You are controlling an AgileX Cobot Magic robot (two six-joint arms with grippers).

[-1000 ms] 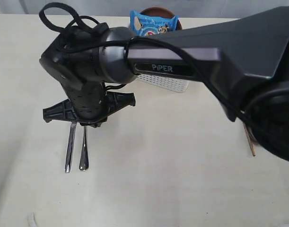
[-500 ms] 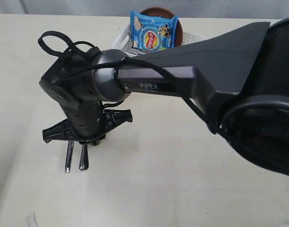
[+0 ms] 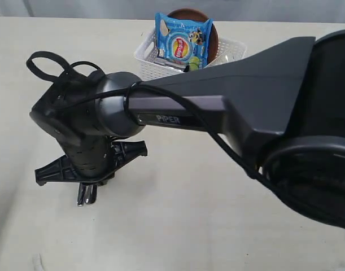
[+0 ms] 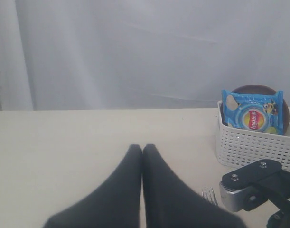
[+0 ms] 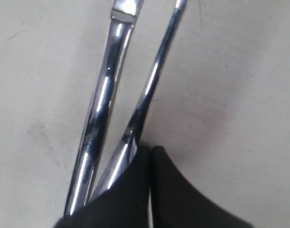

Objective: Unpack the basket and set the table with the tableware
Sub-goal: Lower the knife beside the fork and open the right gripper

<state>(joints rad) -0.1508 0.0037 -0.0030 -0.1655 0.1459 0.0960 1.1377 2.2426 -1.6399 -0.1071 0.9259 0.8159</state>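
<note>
While our right arm (image 3: 228, 107) reaches across the table (image 3: 217, 226) from the right side, we see the right claw (image 5: 151, 149) pointed down at the surface, both fingers pressed together with nothing between them. Its closed tips sit right at two steel pieces of cutlery (image 3: 85, 195), which lie flat and side by side toward the table's left edge, well apart from the basket (image 3: 149, 59). From the wrist we make out a broader handle (image 5: 104, 109) and a slimmer handle (image 5: 152, 76) that draw close to each other toward the claw. The slimmer one runs under the edge of one finger, though we cannot tell whether that finger presses on it. The white basket stands at the middle of the table's far edge, and in it a blue crisp packet (image 3: 183, 39) stands upright in front of a brown plate (image 3: 189, 14). Our left claw (image 4: 142, 148) hovers over bare table, its fingers shut tight on nothing, and the basket stands off to one side ahead of it. Close by we catch the tines of a fork (image 4: 210, 194) lying on the table beside the right arm.
</note>
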